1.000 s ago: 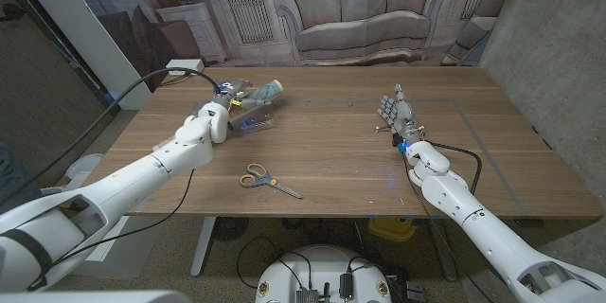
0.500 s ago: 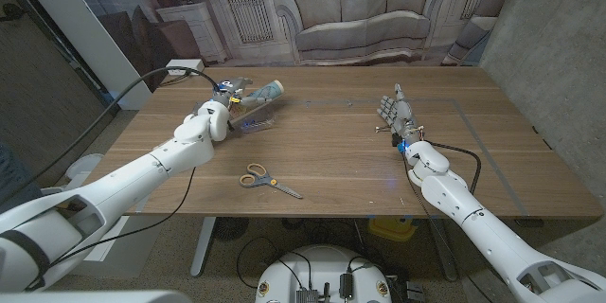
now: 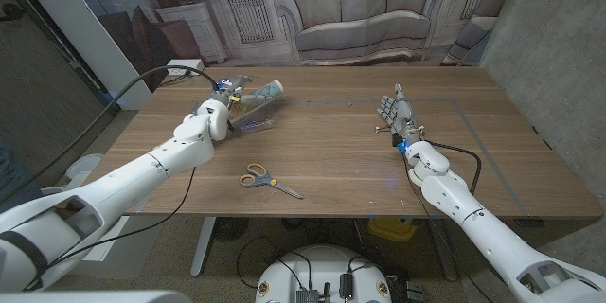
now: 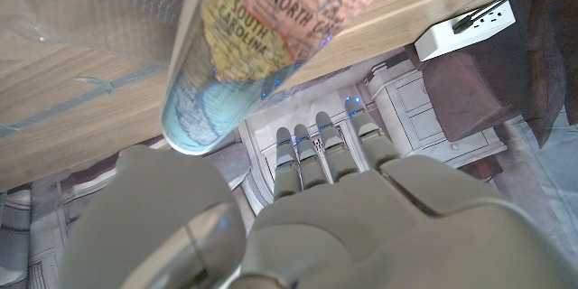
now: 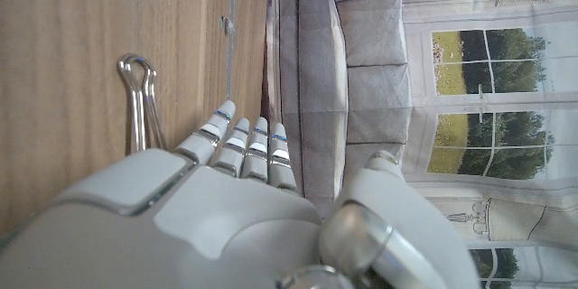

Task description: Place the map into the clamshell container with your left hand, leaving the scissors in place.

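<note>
The map (image 3: 262, 90) — a rolled tube whose print reads "North" and "South Carolina" in the left wrist view (image 4: 262, 45) — lies tilted near the counter's far left corner, its lower end over the clear clamshell container (image 3: 248, 119), its upper end pointing toward the far edge. Whether it already rests inside the container or is only held above it, I cannot tell. The left hand (image 3: 210, 121) is at the container's far left side, with its fingers (image 4: 316, 149) straight and close together beside the roll; a grip on the map is not plainly shown. The scissors (image 3: 268, 182) lie apart, nearer the front edge, handles toward the left. Well to the right, the right hand (image 3: 396, 114) is held on edge above the counter (image 3: 331, 156) — fingers (image 5: 242, 140) extended, holding nothing, a metal clip (image 5: 142, 99) just beside them.
</note>
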### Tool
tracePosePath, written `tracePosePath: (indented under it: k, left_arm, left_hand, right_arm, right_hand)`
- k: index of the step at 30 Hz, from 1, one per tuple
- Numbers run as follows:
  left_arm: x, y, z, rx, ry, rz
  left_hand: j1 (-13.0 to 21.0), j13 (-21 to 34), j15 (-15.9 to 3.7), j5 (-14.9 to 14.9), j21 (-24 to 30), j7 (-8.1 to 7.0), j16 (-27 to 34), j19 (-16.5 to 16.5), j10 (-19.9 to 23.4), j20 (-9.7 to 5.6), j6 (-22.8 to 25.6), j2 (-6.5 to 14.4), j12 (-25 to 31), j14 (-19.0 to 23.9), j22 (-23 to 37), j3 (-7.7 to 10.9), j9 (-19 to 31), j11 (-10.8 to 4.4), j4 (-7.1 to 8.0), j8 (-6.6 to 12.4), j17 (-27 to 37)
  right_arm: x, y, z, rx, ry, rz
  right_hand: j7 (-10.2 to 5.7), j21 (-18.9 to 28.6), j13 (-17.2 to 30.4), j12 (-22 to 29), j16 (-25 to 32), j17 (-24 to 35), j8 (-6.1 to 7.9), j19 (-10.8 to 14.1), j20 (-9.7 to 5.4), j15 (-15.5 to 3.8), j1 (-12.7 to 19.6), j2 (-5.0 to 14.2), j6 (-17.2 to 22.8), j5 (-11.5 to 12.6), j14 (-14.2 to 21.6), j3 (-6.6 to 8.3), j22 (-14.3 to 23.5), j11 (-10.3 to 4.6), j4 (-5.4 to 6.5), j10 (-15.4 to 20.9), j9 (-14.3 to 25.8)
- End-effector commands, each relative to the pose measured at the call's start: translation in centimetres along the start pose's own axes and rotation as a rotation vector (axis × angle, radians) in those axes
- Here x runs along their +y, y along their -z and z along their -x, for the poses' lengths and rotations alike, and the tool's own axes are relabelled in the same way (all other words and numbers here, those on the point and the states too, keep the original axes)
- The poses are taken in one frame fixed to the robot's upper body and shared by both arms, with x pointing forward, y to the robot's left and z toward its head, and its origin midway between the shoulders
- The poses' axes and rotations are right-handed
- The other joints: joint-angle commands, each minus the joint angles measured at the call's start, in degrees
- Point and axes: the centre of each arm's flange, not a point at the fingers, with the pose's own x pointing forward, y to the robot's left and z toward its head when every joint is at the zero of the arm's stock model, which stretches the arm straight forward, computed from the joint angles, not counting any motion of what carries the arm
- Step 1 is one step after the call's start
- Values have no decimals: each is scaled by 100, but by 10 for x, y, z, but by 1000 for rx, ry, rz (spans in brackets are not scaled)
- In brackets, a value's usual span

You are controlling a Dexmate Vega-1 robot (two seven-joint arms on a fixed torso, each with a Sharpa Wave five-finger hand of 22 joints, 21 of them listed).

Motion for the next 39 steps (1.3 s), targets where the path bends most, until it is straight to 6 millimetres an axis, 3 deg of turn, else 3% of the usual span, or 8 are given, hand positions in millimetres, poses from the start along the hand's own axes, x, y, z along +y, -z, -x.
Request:
tracePosePath:
  k: [1, 39]
  left_arm:
    - [13, -3, 2, -7, -21, -1]
    - [43, -6, 5, -19, -71, -20]
  left_hand:
    - [-8, 12, -4, 41, -38, -10, 35, -27, -23, 1, -8, -10, 31, -6, 3, 2, 17, 2, -51, 45, 8]
    - [-14, -1, 10, 96, -44, -23, 63, -62, -29, -7, 4, -10, 72, -17, 1, 32, 13, -3, -92, 91, -10]
  right_arm:
    - [-2, 0, 0, -4, -3, -7]
    - [3, -14, 7, -38, -14, 23]
  right_hand:
    - [-22, -18, 31, 8, -5, 20, -7, 73, -7, 9, -4, 27, 7, 14, 33, 6, 13, 6, -22, 62, 30]
    - [-24, -59, 32, 8, -3, 20, -9, 89, -6, 9, -9, 39, 7, 10, 41, -1, 15, 1, -32, 65, 30]
